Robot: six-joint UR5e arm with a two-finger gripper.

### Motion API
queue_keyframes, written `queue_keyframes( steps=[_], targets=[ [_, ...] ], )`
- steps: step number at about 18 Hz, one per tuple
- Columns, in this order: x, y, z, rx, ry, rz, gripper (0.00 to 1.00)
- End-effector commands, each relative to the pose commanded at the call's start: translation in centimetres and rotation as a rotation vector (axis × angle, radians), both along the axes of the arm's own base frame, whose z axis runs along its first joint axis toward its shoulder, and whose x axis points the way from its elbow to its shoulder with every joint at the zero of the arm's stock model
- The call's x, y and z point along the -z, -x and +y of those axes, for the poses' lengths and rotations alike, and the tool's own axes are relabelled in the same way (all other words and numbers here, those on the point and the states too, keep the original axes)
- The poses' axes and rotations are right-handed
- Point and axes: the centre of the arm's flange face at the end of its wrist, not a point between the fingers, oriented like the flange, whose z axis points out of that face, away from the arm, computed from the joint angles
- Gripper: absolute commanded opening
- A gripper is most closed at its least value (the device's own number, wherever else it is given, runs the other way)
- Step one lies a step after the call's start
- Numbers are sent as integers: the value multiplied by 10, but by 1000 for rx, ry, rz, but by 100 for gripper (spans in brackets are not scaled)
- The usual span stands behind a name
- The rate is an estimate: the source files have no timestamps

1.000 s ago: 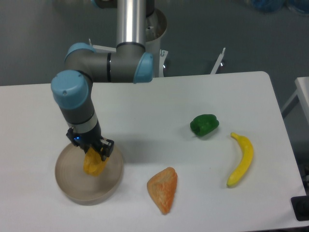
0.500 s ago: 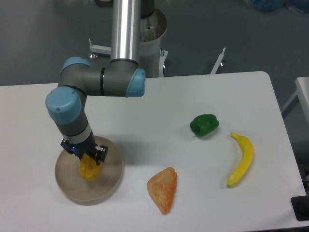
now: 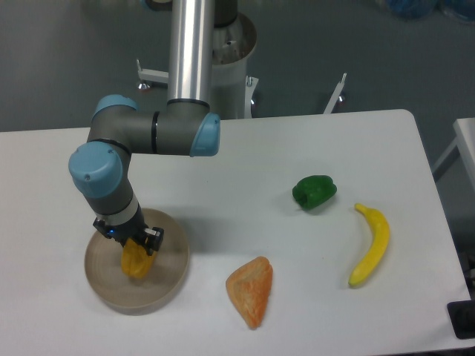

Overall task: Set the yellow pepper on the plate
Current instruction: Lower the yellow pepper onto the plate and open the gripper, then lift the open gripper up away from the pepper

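At lower left of the frame, the gripper (image 3: 134, 253) sits directly over the plate (image 3: 165, 287), with its fingers closed around the top of the yellow pepper (image 3: 134, 261). The pepper hangs inside the plate's outline, slightly left of centre. Whether its underside touches the dish floor cannot be determined from this view.

Current step, as judged: final lowering and release. The transport portion appears complete, since the pepper is already within the rim.

Next move, as judged:
1. Confirm contact, or near contact, between the pepper and the dish floor.
2. Part the fingers to free the pepper.
3. Lift the gripper straight up, clear of the rim, before any sideways travel.

A lumpy, glossy item of this kind may roll or tip on release. A low drop height reduces that risk.

Other items on the white table (image 3: 245, 156):
- An orange wedge-shaped item (image 3: 251, 290) lies lower centre, to the right of the plate and apart from it.
- A green pepper (image 3: 314, 191) lies right of centre.
- A banana (image 3: 371, 245) lies further right.

None of these obstructs a vertical retreat.
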Motion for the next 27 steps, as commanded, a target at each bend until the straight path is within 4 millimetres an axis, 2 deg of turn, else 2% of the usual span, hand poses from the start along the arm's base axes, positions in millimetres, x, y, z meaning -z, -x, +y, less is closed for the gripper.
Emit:
queue_keyframes(
  steps=[5,6,7,8,9,14,18,22,23,27],
  targets=[
    [-1,0,0,17,1,1,55],
    [-2,0,-1,17,0,3,62],
    [-2,0,-1,16,1,6,75],
    [-2,0,-1,16,1,6,79],
    [-4,0,-1,16,-2,7,88],
    [-15,1,-1,16,-18,11,100],
    [-39,9,-1,16,-53,20,100],
    [-69,73,-14,56,-78,48,100],
    [-74,94,-19,89,-77,59,100],
    [-81,164,-36,261,-51,103,100]
  ],
)
